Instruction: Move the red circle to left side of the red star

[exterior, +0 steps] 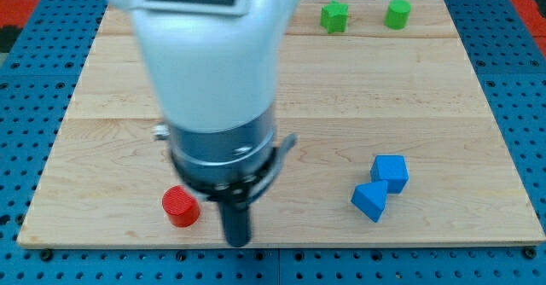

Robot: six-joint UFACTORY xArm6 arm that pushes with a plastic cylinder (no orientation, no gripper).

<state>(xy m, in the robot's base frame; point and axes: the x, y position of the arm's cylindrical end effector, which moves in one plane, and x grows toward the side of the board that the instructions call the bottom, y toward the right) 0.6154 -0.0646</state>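
Observation:
The red circle [180, 206] is a short red cylinder lying near the bottom edge of the wooden board, left of centre. My tip [236, 241] is at the board's bottom edge, a short way to the right of the red circle and slightly below it, with a small gap between them. The white and dark arm body [213, 89] fills the view's upper left and middle and hides the board behind it. The red star does not show in this view.
Two green blocks [333, 17] [397, 14] sit at the board's top edge, right of centre. A blue cube [391, 172] and a blue wedge-like block [370, 201] touch each other at the lower right. The board [444, 97] lies on a blue perforated surface.

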